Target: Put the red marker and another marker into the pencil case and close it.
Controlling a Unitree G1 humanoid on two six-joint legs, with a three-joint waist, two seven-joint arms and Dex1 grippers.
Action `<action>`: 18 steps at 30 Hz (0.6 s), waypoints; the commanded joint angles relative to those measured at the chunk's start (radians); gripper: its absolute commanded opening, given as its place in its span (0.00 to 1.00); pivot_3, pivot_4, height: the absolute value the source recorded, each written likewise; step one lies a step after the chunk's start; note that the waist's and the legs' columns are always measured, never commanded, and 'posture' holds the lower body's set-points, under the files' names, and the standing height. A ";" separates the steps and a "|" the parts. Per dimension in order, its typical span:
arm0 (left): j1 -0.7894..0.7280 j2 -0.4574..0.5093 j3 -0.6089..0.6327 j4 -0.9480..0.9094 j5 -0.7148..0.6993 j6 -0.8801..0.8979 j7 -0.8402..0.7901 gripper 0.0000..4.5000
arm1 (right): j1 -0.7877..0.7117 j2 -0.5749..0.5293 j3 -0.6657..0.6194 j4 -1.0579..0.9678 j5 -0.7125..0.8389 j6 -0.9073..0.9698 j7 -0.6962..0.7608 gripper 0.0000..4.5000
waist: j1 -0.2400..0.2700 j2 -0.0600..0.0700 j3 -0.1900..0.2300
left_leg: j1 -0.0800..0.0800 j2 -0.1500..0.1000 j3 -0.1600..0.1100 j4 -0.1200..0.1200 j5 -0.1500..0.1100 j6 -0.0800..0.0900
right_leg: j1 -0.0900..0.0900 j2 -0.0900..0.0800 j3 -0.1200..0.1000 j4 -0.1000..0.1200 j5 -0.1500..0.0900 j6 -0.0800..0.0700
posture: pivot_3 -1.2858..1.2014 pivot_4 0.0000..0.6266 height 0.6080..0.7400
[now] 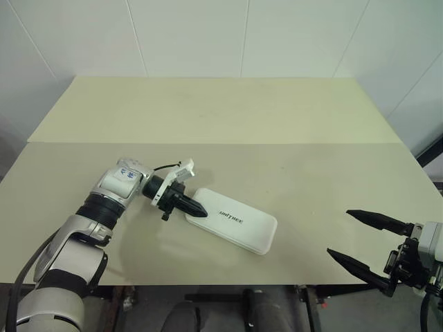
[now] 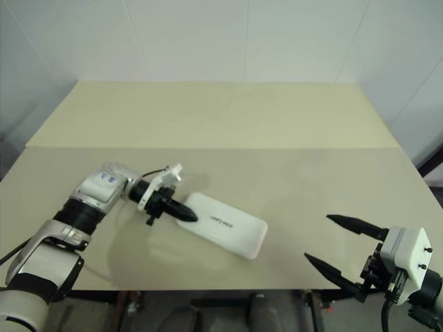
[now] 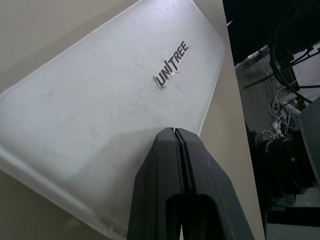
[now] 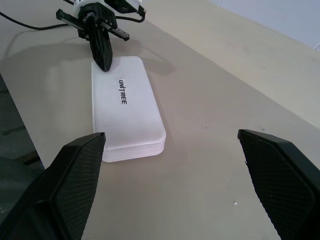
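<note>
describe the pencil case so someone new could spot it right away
On the pale table, near its front edge, lies the pencil case, closed, with the shut left end effector at one end. It is a white rounded box with dark lettering on its lid.

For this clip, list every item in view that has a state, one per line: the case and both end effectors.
pencil case: lid shut, lying flat on the table, lettering side up.
left end effector: shut, empty, tips at the lid near one end of the case.
right end effector: open, empty, apart from the case near the table's front edge.
</note>
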State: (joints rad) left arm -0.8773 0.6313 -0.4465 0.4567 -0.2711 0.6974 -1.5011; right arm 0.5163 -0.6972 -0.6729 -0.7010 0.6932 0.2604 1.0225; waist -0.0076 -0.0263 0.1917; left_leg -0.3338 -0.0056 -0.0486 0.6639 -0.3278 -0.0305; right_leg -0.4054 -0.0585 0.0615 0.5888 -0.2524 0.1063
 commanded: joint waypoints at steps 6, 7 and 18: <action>0.007 -0.020 0.049 -0.004 0.009 0.025 0.021 0.01 | -0.050 -0.032 -0.008 0.028 0.011 -0.010 0.006 1.00 | 0.003 0.000 0.000 | -0.001 0.000 0.000 0.000 -0.001 0.000 | -0.001 0.000 0.000 0.000 -0.001 0.001 | 0.52 0.24 1.00; 0.007 -0.023 0.066 -0.013 0.002 0.019 0.025 0.01 | -0.058 -0.036 -0.005 0.034 0.010 -0.009 0.007 1.00 | 0.004 0.000 0.000 | -0.001 0.000 0.000 0.000 -0.001 0.000 | -0.003 0.000 0.000 0.001 -0.001 0.001 | 0.52 0.24 1.00; 0.042 -0.070 0.286 -0.163 -0.109 0.007 0.142 0.01 | -0.157 -0.077 0.064 0.103 -0.007 -0.003 0.013 1.00 | 0.004 -0.003 0.002 | -0.002 0.000 -0.002 0.000 -0.001 0.000 | -0.007 -0.001 -0.001 0.002 0.002 0.006 | 0.52 0.24 1.00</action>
State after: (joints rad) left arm -0.8356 0.5630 -0.1970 0.3248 -0.3538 0.6880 -1.3887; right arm 0.3654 -0.7632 -0.6035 -0.6015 0.6831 0.2638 1.0292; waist -0.0033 -0.0297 0.1939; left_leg -0.3358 -0.0059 -0.0507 0.6638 -0.3288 -0.0303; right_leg -0.4120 -0.0592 0.0602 0.5907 -0.2464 0.1189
